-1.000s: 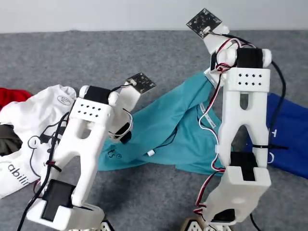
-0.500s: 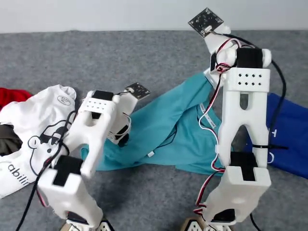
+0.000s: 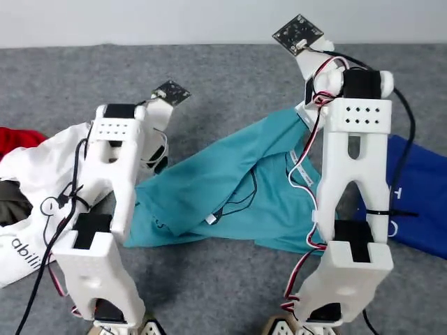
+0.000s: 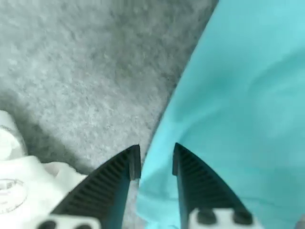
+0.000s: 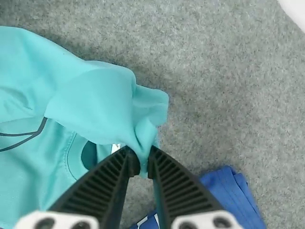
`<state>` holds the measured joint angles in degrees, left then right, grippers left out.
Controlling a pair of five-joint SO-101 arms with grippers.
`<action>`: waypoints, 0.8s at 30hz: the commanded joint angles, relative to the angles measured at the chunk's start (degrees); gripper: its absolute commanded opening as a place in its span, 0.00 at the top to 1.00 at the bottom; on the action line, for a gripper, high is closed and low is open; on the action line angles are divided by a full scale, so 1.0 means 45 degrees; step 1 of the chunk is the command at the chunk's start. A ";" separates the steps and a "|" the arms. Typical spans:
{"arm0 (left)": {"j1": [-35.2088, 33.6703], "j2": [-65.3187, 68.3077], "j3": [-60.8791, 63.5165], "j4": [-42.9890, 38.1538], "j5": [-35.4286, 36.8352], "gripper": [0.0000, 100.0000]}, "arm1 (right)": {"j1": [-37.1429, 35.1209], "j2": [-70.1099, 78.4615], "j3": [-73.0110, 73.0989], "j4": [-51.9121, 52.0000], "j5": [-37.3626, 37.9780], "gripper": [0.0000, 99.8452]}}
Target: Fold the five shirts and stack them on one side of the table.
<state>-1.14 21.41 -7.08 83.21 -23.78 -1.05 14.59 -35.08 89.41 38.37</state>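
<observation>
A teal shirt [image 3: 223,181] lies crumpled across the middle of the grey table. My left gripper [image 3: 157,157] is at its left edge, beside a white printed shirt [image 3: 49,174]. In the left wrist view the gripper [image 4: 156,160] is part open at the edge of the teal shirt [image 4: 238,95]. My right gripper [image 3: 306,115] holds the shirt's far right corner. The right wrist view shows that gripper [image 5: 143,164] shut on a bunched fold of teal shirt [image 5: 86,100]. A blue shirt [image 3: 419,188] lies to the right, partly under the right arm.
A red shirt [image 3: 17,139] and a dark garment [image 3: 10,199] peek out at the left edge by the white shirt [image 4: 19,181]. Blue shirt [image 5: 228,191] lies near the right gripper. Bare grey table [image 3: 209,84] stretches along the back.
My left arm has swung back and to the left. The right arm has stayed put.
</observation>
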 commanded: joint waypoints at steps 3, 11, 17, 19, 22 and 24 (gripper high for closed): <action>0.0996 -0.0117 -0.1729 0.2462 -0.0059 0.89 | -0.0088 -0.0264 -0.0156 0.0107 -0.0117 0.99; 0.3009 -0.0742 -0.1241 0.3868 0.0879 0.89 | 0.0010 -0.0264 -0.0156 0.0147 -0.0117 0.99; 0.4552 -0.1719 0.1241 0.3477 0.0996 0.86 | 0.0010 -0.0244 -0.0156 0.0400 -0.0098 0.99; 0.4650 -0.1719 0.1670 0.3028 0.1289 0.86 | 0.0010 -0.0225 -0.0156 0.0400 -0.0098 0.99; 0.4669 -0.1719 0.2139 0.2481 0.1407 0.84 | -0.0010 -0.0186 -0.0156 0.0381 -0.0098 0.99; 0.4571 -0.1700 0.2432 0.2051 0.1407 0.83 | -0.0029 -0.0166 -0.0156 0.0381 -0.0098 0.99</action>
<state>19.43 17.19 2.95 95.25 -17.89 -1.05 14.59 -35.08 90.90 38.37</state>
